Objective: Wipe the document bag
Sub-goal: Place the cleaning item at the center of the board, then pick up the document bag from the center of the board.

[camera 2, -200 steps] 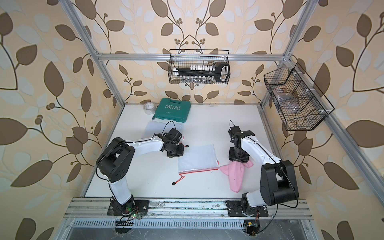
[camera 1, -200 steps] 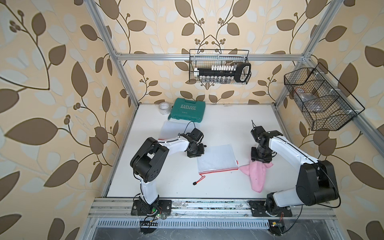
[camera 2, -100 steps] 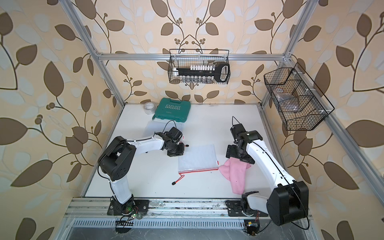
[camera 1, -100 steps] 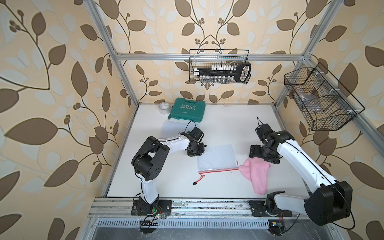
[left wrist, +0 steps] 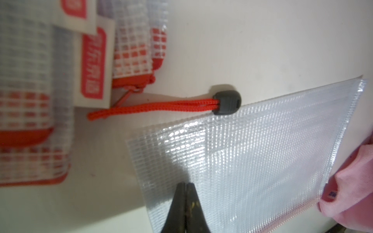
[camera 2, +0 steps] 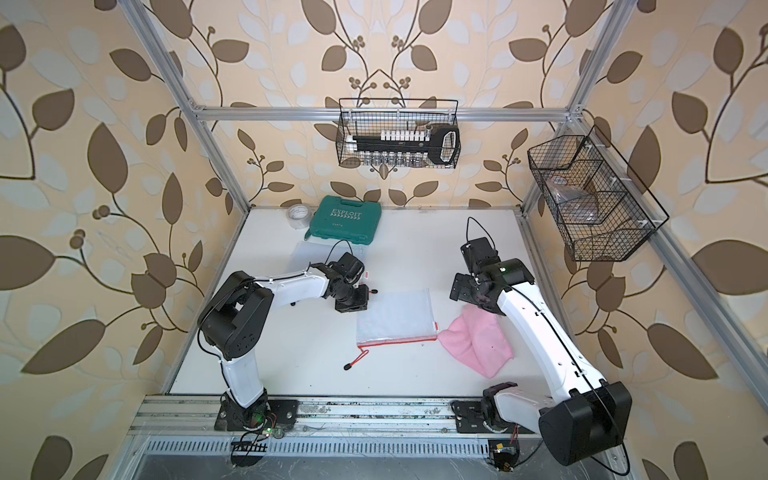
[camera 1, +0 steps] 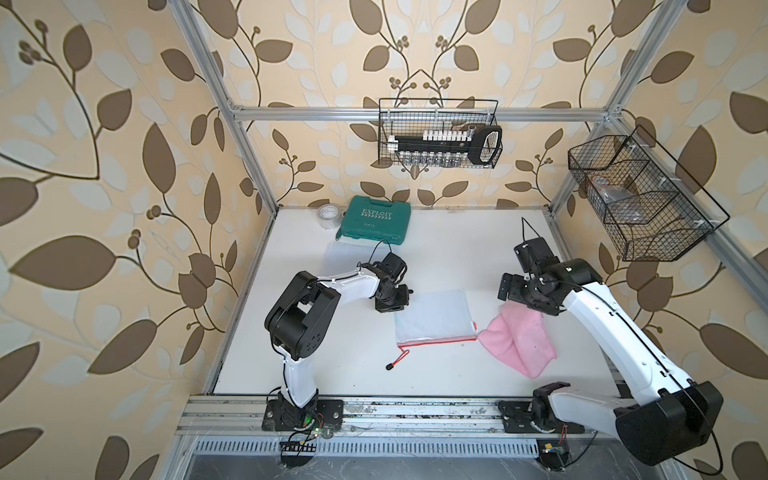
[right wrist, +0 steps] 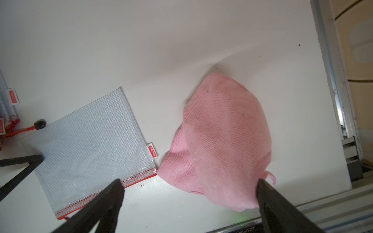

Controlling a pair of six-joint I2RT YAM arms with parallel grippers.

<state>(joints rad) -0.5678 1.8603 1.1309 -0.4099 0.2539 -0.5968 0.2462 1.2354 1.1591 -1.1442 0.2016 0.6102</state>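
The document bag (camera 1: 434, 318) (camera 2: 395, 318) is a clear mesh pouch with a red zipper edge, lying flat mid-table. My left gripper (camera 1: 390, 305) (left wrist: 186, 184) is shut, its tips resting on the bag's (left wrist: 252, 161) far left corner with nothing between them. A pink cloth (camera 1: 517, 338) (right wrist: 224, 137) lies crumpled on the table just right of the bag (right wrist: 90, 145), touching its corner. My right gripper (camera 1: 509, 289) (right wrist: 189, 181) hangs above the cloth's far end, jaws wide open and empty.
A green tool case (camera 1: 376, 218) and a tape roll (camera 1: 328, 216) sit at the back left. Spare mesh bags (camera 1: 353, 255) (left wrist: 30, 100) lie behind my left gripper. Wire baskets (camera 1: 438, 139) (camera 1: 640, 199) hang on the back and right walls. The bag's red zipper cord (camera 1: 397, 361) trails forward.
My right gripper has let go of the pink cloth, opened wide and lifted up and back from it. The cloth settled on the table. The left arm has stayed put.
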